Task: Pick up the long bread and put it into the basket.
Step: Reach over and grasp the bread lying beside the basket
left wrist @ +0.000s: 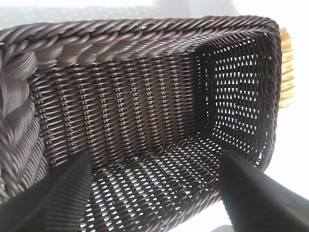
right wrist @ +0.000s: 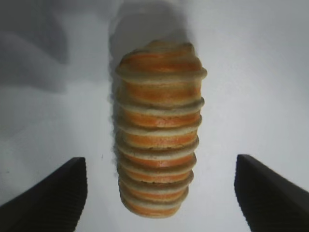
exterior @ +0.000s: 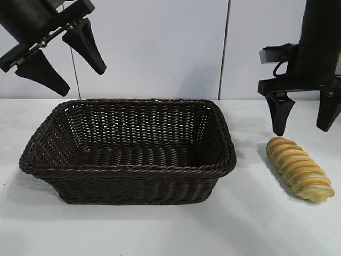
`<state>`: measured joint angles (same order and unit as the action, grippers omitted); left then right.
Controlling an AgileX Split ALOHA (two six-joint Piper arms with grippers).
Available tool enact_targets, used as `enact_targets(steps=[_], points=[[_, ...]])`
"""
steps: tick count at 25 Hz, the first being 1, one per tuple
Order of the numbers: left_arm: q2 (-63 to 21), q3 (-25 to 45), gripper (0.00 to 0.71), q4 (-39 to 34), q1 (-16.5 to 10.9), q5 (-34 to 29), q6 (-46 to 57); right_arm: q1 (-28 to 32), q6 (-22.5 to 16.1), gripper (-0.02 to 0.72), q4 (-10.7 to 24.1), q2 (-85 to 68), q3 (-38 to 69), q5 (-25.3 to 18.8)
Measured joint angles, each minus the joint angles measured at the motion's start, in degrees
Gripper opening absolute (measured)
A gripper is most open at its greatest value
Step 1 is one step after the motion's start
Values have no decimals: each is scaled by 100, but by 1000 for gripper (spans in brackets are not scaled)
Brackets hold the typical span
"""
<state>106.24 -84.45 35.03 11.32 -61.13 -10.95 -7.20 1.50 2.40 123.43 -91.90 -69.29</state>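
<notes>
Right claw (exterior: 308, 118) spread wide over long bread (exterior: 299, 168), seemingly not touching, left claw (exterior: 59, 57) released above basket (exterior: 128, 166)

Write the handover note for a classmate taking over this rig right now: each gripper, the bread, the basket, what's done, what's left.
Right gripper: open, pointing down just above the long bread, not touching it.
Left gripper: open, idle above the basket's left end.
Bread: on the table, right of the basket.
Basket: nothing in it.
Done: right arm lined up over the bread.
Left: lower, grip, lift, carry to the basket, release.
</notes>
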Motion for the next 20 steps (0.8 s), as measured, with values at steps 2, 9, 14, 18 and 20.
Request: enact_targets(steps=[2, 9, 14, 18, 20], points=[[0, 0, 533, 0, 0, 1, 0, 0, -22, 601, 0, 108, 0, 4], [0, 0, 533, 0, 2, 1, 0, 0, -150, 591, 0, 285, -5, 26], [0, 0, 533, 0, 2, 1, 0, 0, -150, 438, 19, 285, -12, 38], [0, 0, 533, 0, 2, 6, 0, 0, -150, 309, 19, 285, -12, 44], [0, 0, 533, 0, 2, 6, 0, 0, -150, 283, 19, 285, -12, 44]])
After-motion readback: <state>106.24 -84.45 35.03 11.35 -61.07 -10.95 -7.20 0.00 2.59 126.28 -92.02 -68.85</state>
